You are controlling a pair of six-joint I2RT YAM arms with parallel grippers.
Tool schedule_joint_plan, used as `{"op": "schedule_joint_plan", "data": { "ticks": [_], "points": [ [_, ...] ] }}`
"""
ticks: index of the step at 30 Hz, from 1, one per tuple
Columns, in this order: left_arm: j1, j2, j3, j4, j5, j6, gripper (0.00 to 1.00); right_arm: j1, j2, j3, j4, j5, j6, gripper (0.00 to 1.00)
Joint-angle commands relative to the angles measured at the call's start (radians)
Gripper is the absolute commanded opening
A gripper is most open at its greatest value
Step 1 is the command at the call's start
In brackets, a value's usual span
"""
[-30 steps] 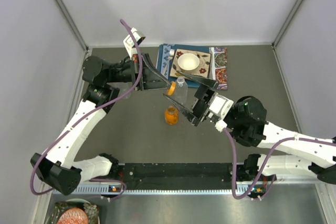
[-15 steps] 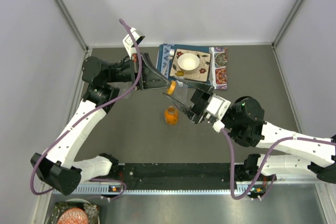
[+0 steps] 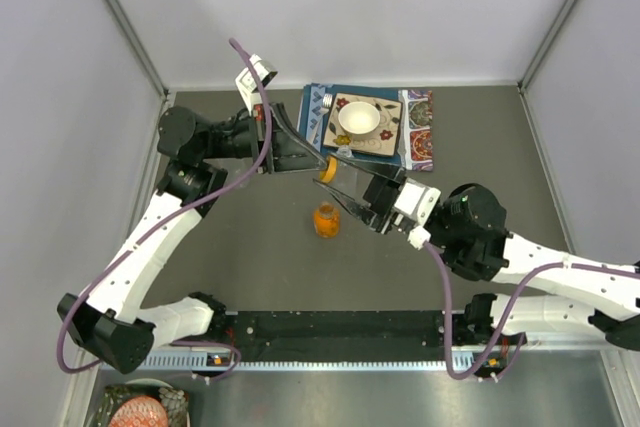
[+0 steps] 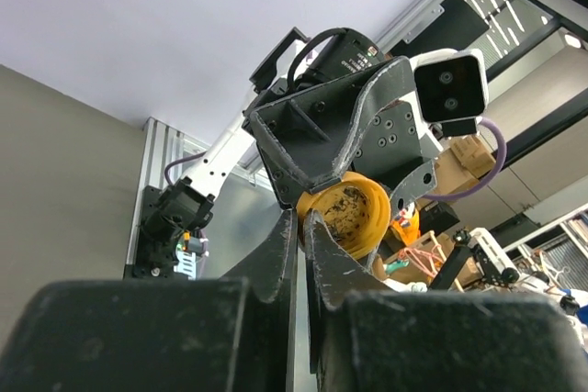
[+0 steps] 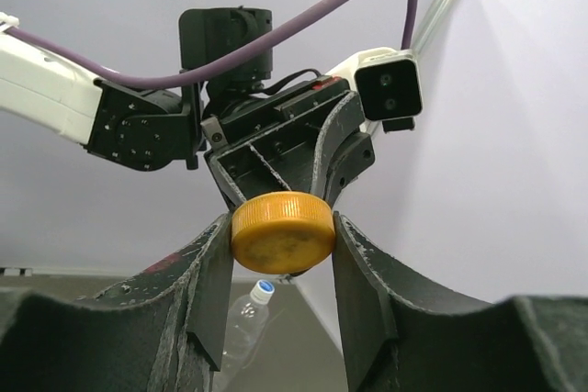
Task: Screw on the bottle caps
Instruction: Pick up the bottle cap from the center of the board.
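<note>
An orange cap [image 5: 281, 229] is held in the air above the counter [image 3: 250, 257] between the two arms. The left pincer [image 4: 303, 247] is closed almost completely, and the cap's rim is pinched between its fingertips, with the hollow underside turned toward the left wrist camera. The right pincer [image 5: 281, 243] is narrowed around the same cap, and its two fingers appear to lie against opposite sides of the ribbed wall, so the cap is gripped from both ends at once. A handover is judged to be in progress. The squat orange bottle [image 3: 326, 219] stands upright and uncapped on the counter, almost directly beneath the cap and slightly toward the arm bases, apart from both pincers. Its long axis is vertical, whereas the cap is seen tilted in the top view, so its open side would have to be turned downward before it could be lowered onto the neck. The right pincer is judged the nearer to the bottle. One orange cap, one orange bottle and two clear bottles [image 5: 246, 319] can be counted; one clear bottle is already capped, and whether the second is capped is not made out. One white bowl [image 3: 359, 118] rests on the mats at the far side.
</note>
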Motion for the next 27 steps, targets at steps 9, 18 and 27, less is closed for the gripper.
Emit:
{"op": "schedule_joint_plan", "data": {
  "ticks": [9,18,27],
  "points": [
    [0.132,-0.036,0.050,-0.753,0.072,0.809,0.69,0.008,-0.221,-0.002,-0.162,0.064,0.131,0.36],
    [0.022,-0.117,-0.284,-0.978,-0.492,1.648,0.74,0.008,-0.342,-0.045,-0.228,0.157,0.153,0.36],
    [-0.049,-0.033,-0.443,-0.773,-0.611,1.791,0.79,0.008,-0.387,-0.083,-0.235,0.209,0.148,0.37]
  ]
}}
